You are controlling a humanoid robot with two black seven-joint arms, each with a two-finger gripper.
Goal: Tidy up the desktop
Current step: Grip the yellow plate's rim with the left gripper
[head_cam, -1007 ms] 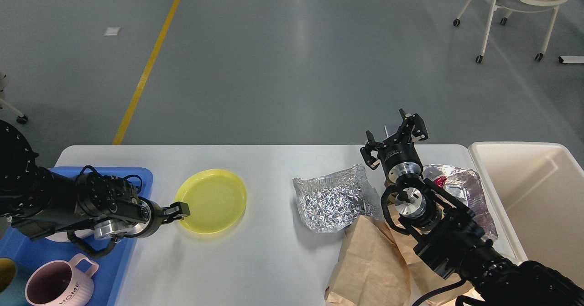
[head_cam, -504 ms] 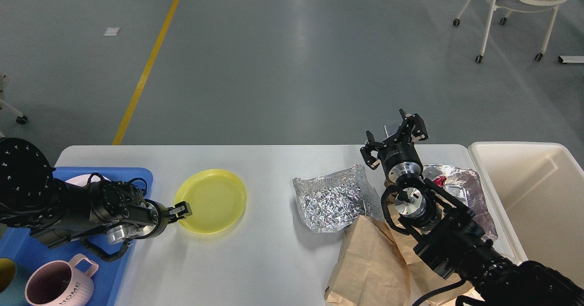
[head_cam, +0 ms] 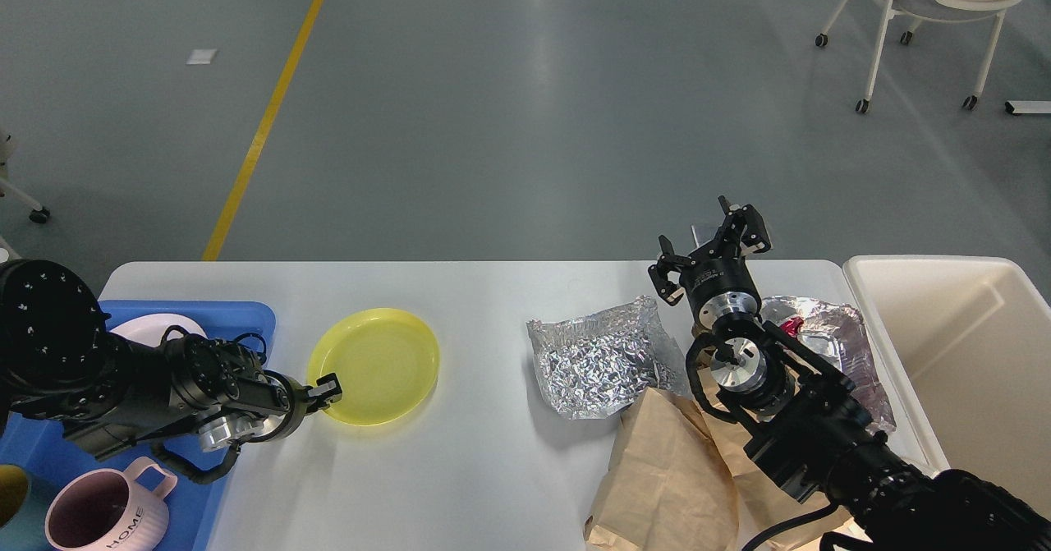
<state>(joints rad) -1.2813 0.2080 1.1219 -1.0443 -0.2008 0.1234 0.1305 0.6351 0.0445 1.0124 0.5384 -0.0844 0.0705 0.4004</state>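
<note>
The white table fills the lower half of the view. At its 9 o'clock edge a blue tray holds a pink mug, a white plate and a yellow-and-teal item at the corner, mostly cut off. At 3 o'clock stands a cream bin; nothing shows inside it.

The left end effector is clenched on the near-left rim of the yellow plate. Against half a second ago, the plate has slid a little toward 9 o'clock and the arm has drawn back, uncovering more of the white plate.

The right end effector is released, fingers spread, unmoved above the foil, near a paper bag.
</note>
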